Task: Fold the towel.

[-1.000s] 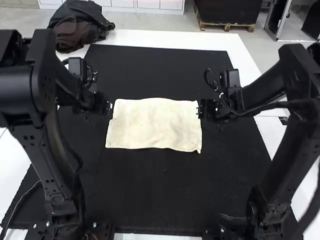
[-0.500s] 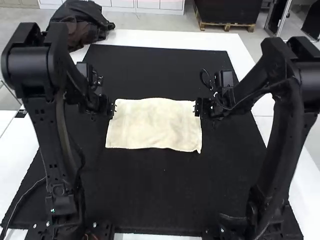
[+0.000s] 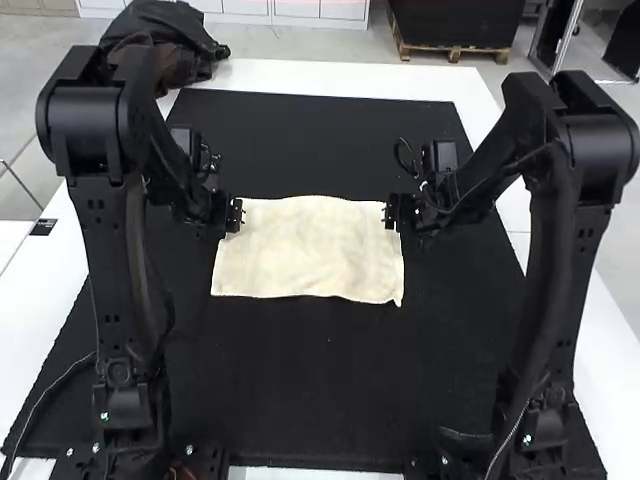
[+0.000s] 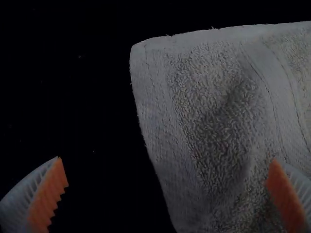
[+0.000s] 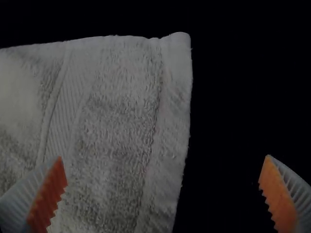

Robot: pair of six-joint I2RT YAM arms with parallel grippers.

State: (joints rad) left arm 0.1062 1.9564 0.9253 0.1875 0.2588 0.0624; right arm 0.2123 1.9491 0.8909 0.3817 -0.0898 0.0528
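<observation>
Wide lanes of black mat [image 3: 325,400] run along the near and far sides of the towel [image 3: 310,255], each with room for a gripper to pass. Above the towel, an open corridor separates the left gripper [image 3: 238,215], at its far left corner, from the right gripper [image 3: 388,214], at its far right. The left arm [image 3: 135,290] blocks the way left of the towel; the right arm [image 3: 560,270] bars the right, a black cable [image 3: 405,158] looping beside its gripper. A dark bundle of cloth [image 3: 180,35] sits well beyond the towel, far to the left.
</observation>
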